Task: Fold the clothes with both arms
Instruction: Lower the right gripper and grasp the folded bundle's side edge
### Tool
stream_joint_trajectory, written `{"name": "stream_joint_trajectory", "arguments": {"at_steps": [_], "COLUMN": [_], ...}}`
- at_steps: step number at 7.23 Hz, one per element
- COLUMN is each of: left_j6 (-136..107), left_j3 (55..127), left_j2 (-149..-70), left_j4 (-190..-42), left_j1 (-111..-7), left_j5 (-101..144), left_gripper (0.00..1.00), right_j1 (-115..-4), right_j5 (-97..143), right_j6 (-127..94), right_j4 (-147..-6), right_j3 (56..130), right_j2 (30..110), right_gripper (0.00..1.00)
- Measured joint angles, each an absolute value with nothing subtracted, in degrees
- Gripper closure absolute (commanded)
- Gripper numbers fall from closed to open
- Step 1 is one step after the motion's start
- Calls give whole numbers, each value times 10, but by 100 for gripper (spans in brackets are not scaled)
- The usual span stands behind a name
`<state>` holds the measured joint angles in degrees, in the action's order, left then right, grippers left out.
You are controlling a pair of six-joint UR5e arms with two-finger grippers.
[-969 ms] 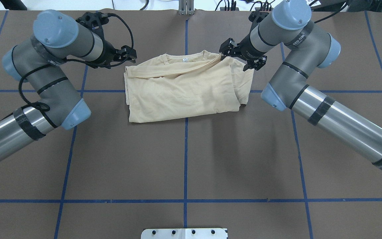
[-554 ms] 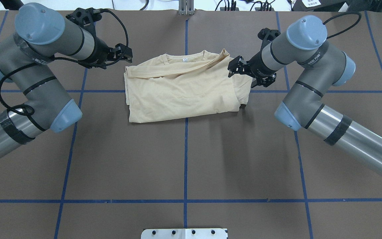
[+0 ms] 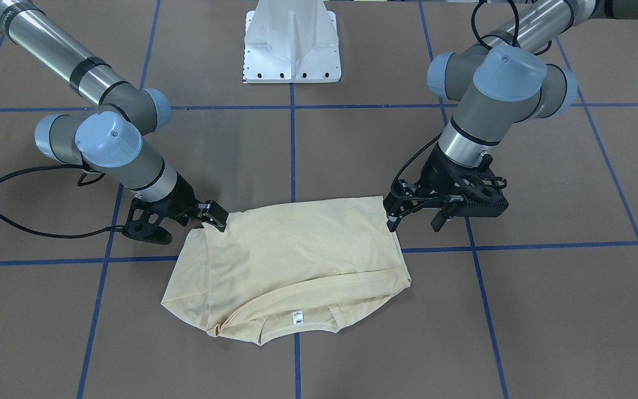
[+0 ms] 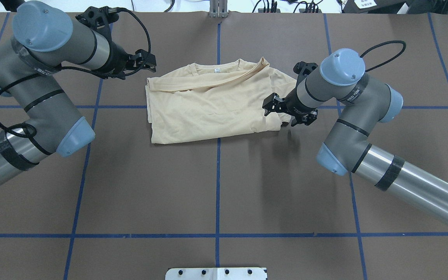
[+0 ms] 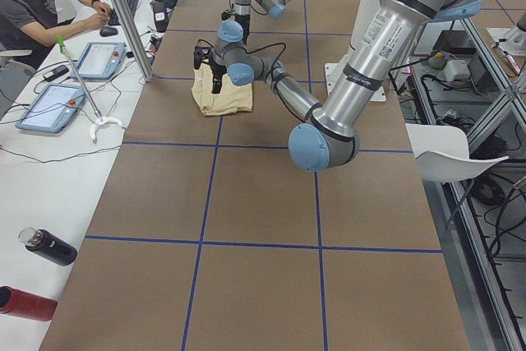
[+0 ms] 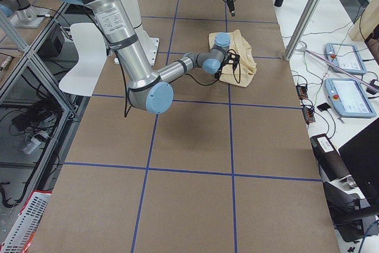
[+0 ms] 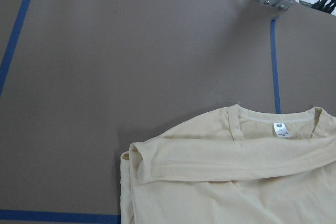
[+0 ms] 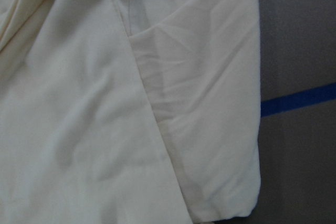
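The clothes are one cream shirt (image 4: 212, 105), folded into a rough rectangle with its plain side up, collar and label on the far side (image 3: 297, 249). A folded-over edge crosses it below the collar (image 7: 236, 156). My left gripper (image 4: 149, 62) hovers open just off the shirt's far left corner and holds nothing (image 3: 416, 220). My right gripper (image 4: 284, 112) is open over the shirt's right edge near its near right corner (image 3: 216, 217). The right wrist view is filled with layered cloth (image 8: 105, 129). No fingers show in either wrist view.
Blue tape lines (image 4: 217, 186) grid the brown table. The white pedestal base (image 3: 292, 50) stands on the robot's side. An aluminium post (image 4: 217, 7) is at the far edge. In the exterior left view, a seated person (image 5: 33, 6), tablets and bottles (image 5: 49, 248) occupy a side bench.
My right gripper left the folded-over edge at the far right shoulder and travelled along the shirt's right edge towards the robot. The left arm rose slightly. The shirt stayed put.
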<state>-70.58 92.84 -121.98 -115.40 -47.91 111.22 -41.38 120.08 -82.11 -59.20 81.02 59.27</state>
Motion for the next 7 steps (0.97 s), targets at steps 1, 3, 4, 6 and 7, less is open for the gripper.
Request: {"name": "stream_joint_trajectory", "arguments": {"at_steps": [1, 3, 4, 6, 7], "left_j6": [-706, -706, -706, -706, -706], "left_j3": [929, 928, 927, 924, 923], "left_j2": [-1220, -1219, -1220, -1220, -1220], "left_j4": [-1154, -1154, -1154, -1154, -1154], "left_j1": [-479, -480, -480, -479, -479], "left_j5": [1112, 1111, 1111, 1110, 1110], "left_gripper": [0, 0, 0, 0, 0], "right_j1": [-408, -400, -399, -399, -402], "right_j5": [1199, 1198, 1198, 1198, 1198], "right_j6": [-821, -822, -821, -829, -843], "right_j4": [-595, -599, -604, -617, -620], "right_j3": [809, 807, 806, 806, 807], "right_j2": [592, 590, 589, 585, 584], "right_gripper": [2, 57, 97, 100, 100]}}
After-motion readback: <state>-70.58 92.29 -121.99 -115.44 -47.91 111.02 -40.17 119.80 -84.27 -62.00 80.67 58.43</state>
